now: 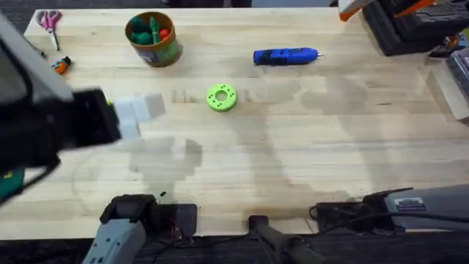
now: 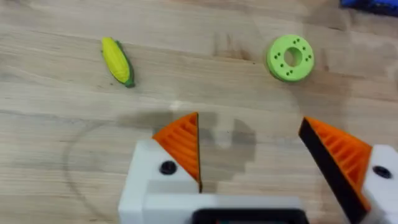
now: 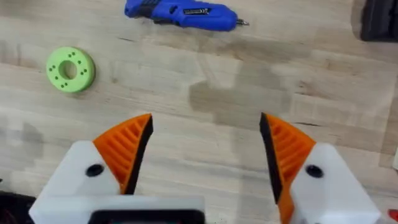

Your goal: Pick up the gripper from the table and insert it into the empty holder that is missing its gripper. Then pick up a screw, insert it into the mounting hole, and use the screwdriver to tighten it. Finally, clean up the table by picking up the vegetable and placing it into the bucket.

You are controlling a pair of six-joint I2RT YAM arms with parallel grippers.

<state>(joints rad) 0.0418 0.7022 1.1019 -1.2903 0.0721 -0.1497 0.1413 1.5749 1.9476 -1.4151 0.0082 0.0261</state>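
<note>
1. The step in hand looks like the last one, the cleaning: both claws carry their two orange ribbed wedge tips on white blocks, and I see no loose tip and no screw on the table [image 1: 308, 147].
2. The left gripper [image 2: 249, 149] is wide open and holds nothing. In the overhead view it hangs at the middle left of the frame, large and blurred.
3. The vegetable [image 2: 117, 61], a small toy corn cob, yellow with a green end, smooth and oval, lies flat on the wood in the upper left of the left wrist view, apart from the fingertips.
4. The right gripper [image 3: 205, 152] is also wide open and empty above bare wood.
5. The bucket [image 1: 153, 39], a short round can with olive and tan sides, stands at the upper left in the overhead view and already has colourful toys inside.
6. The screwdriver [image 1: 285, 56], bright blue plastic, pen-shaped, with a thin metal tip, lies at the upper middle; the green disc [image 1: 221, 97], a ring with small holes, lies below it.
7. The next move, I think, needs the left claw to go down over the cob, across its narrow side, because such a smooth rounded shape can roll away.
</note>
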